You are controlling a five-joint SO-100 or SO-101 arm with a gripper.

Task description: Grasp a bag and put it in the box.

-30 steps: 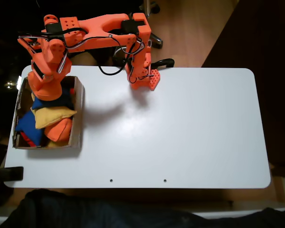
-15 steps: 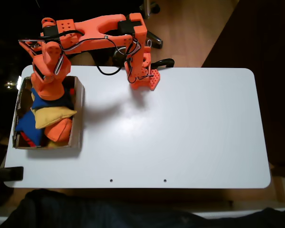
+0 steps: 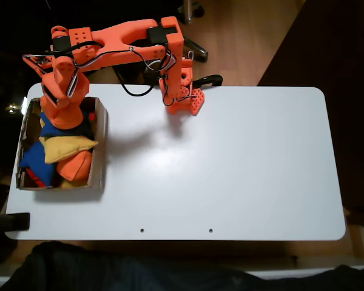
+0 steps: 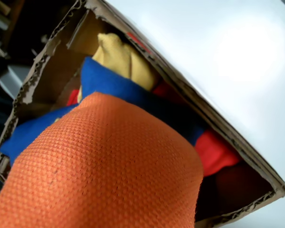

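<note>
The bright-orange bag (image 4: 99, 166) looms very close in the wrist view, its weave covering the lower left, and hangs over the open brown cardboard box (image 4: 204, 114). In the fixed view my gripper (image 3: 62, 113) points down over the far end of the box (image 3: 101, 145) at the table's left edge. An orange lump at its tip looks like the bag (image 3: 65, 122), so the gripper appears shut on it. The fingers themselves are hidden by the bag.
Inside the box lie a yellow beanbag (image 3: 67, 147), blue ones (image 3: 36, 167) and a darker, squashed orange one (image 3: 76, 165). The arm's base (image 3: 182, 97) stands at the far edge of the white table (image 3: 230, 163).
The arm's wrist and elbow have shifted slightly to the left. The gripper stays over the box's far end, and the beanbags in the box have not moved.
</note>
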